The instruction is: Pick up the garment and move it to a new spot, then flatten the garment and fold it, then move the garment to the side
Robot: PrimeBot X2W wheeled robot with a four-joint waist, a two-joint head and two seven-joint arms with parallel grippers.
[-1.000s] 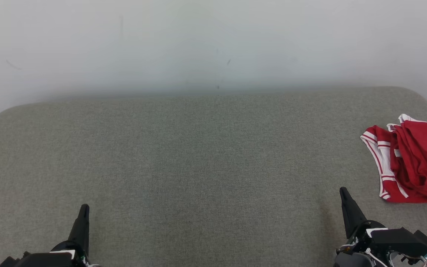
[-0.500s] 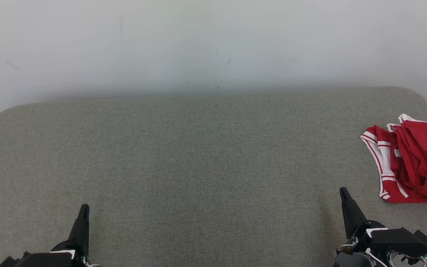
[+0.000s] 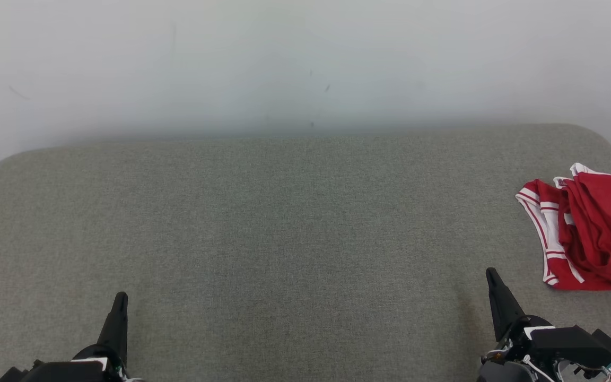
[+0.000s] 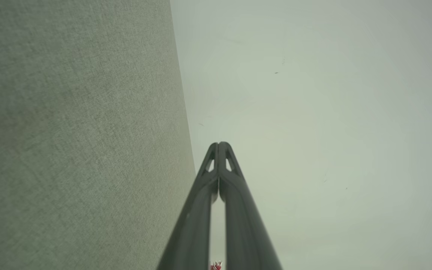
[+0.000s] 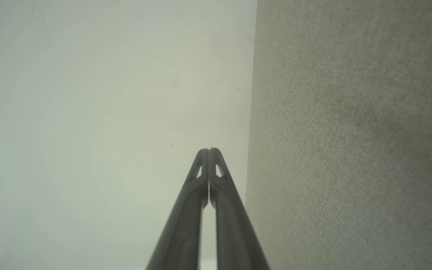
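A red garment with white striped trim lies crumpled at the far right of the grey fabric surface, partly cut off by the frame edge. My right gripper rests at the lower right, left of and nearer than the garment, apart from it. In the right wrist view its tips meet, shut on nothing. At the lower left sits my left gripper, far from the garment. Its tips also touch, empty. A sliver of red cloth peeks between the left fingers at the bottom edge.
The grey fabric surface has rounded far corners and ends against a pale wall. Wide bare fabric stretches between the two grippers and to the left of the garment.
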